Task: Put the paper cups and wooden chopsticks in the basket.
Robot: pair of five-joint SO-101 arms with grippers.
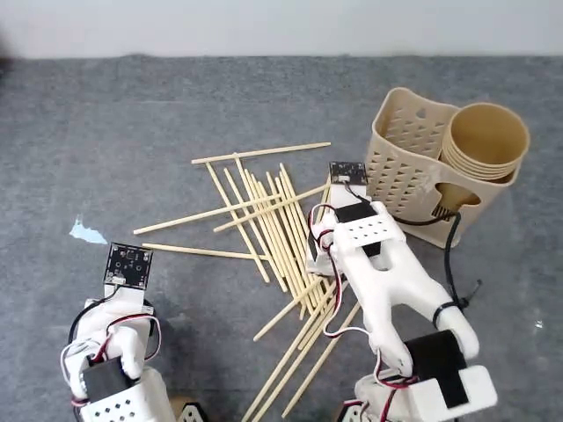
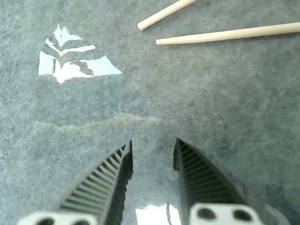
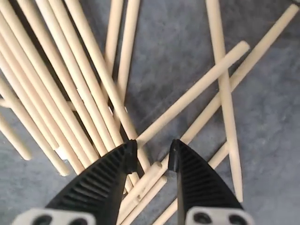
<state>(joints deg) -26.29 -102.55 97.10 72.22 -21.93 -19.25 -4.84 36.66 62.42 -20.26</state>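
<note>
Several wooden chopsticks (image 1: 273, 224) lie scattered and crossed on the grey mat in the middle of the table. A beige slotted basket (image 1: 400, 167) stands at the back right, and a stack of paper cups (image 1: 486, 132) sits inside it. My right gripper (image 3: 151, 149) hangs open, low over the chopsticks (image 3: 89, 84), its fingertips on either side of one stick end. At the front left my left gripper (image 2: 152, 147) is open over bare mat with nothing between its fingers. Two chopstick ends (image 2: 225, 33) lie some way ahead of it.
A torn scrap of pale blue tape (image 1: 86, 232) is stuck to the mat at the left, also seen as the tape scrap (image 2: 75, 63) in the left wrist view. The right arm's black cable (image 1: 450, 255) runs close to the basket's front.
</note>
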